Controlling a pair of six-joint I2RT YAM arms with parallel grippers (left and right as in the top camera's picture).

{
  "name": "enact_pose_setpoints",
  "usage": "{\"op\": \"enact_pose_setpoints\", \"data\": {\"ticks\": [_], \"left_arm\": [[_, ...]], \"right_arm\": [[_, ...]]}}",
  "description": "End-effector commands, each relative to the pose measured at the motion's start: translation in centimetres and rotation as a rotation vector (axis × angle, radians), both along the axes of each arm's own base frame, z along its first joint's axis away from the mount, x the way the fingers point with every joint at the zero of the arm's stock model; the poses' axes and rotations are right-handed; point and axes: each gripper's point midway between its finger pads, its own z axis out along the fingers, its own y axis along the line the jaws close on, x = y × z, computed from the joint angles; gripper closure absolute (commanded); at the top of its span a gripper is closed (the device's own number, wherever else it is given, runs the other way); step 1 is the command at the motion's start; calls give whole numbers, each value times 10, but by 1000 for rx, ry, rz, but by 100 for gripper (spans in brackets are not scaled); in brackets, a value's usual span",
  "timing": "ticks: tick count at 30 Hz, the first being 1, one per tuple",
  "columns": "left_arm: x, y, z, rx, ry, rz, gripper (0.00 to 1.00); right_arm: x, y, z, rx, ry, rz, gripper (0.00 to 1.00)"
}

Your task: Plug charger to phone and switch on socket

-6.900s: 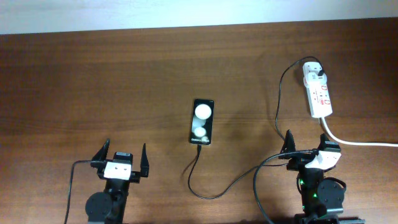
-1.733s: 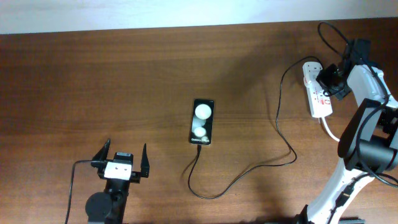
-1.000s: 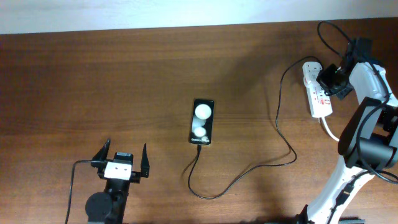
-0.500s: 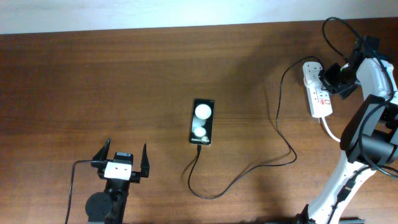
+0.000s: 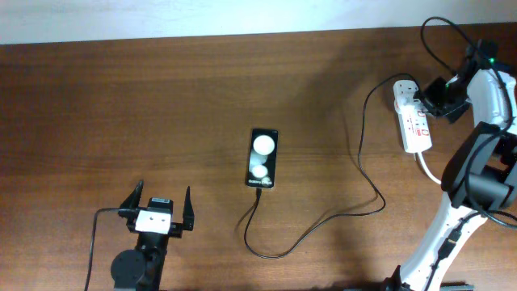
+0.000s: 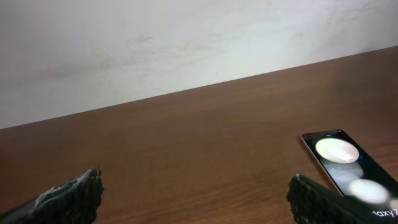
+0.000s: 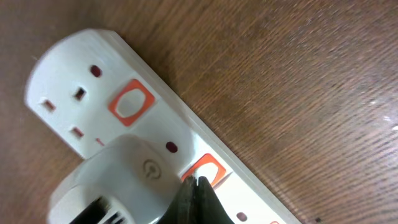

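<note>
Now, the right gripper (image 7: 194, 194) has its jaws pressed together into one dark point, and that tip sits at the edge of a red switch (image 7: 210, 168) on the socket (image 7: 155, 115), just beside the white adapter (image 7: 121, 180). From above, the right arm (image 5: 493, 93) reaches far out to the back right corner of the table (image 5: 121, 97), wrist bent over the strip. Left gripper (image 5: 158, 207) is spread wide, parked at the near edge. The phone (image 5: 262, 158) lies mid-table, and the charger (image 5: 323, 225) meets its near end.
</note>
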Motion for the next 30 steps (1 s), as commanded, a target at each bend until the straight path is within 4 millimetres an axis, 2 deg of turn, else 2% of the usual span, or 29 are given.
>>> {"op": "enact_pose_setpoints", "data": {"ticks": [1, 3, 8, 11, 14, 15, 16, 18, 21, 23, 27, 28, 30], "left_arm": [[0, 0, -2, 14, 1, -4, 1], [0, 0, -2, 14, 1, -4, 1], [0, 0, -2, 14, 1, -4, 1], [0, 0, -2, 14, 1, -4, 1], [0, 0, -2, 14, 1, -4, 1], [0, 0, -2, 14, 1, -4, 1], [0, 0, -2, 15, 1, -4, 1], [0, 0, -2, 14, 1, -4, 1], [0, 0, -2, 14, 1, -4, 1], [0, 0, -2, 14, 1, -4, 1], [0, 0, -2, 14, 1, -4, 1], [0, 0, -2, 14, 1, -4, 1], [0, 0, -2, 15, 1, -4, 1]], "right_arm": [[0, 19, -27, 33, 46, 43, 96], [0, 20, -34, 37, 56, 46, 96], [-8, 22, -34, 33, 93, 48, 96], [-23, 1, -9, -40, 117, 15, 96], [-32, -9, 45, -86, 55, -7, 96], [-35, -7, 73, -111, 12, 15, 96], [-39, 3, 107, -131, -37, 40, 96], [-49, 21, 148, -153, -93, 70, 96], [-69, 46, 192, -169, -149, 107, 96], [-79, 62, 214, -178, -185, 161, 96], [-123, 105, 274, -219, -296, 265, 96], [-133, 111, 283, -222, -311, 275, 96], [-166, 129, 305, -241, -350, 332, 96]]}}
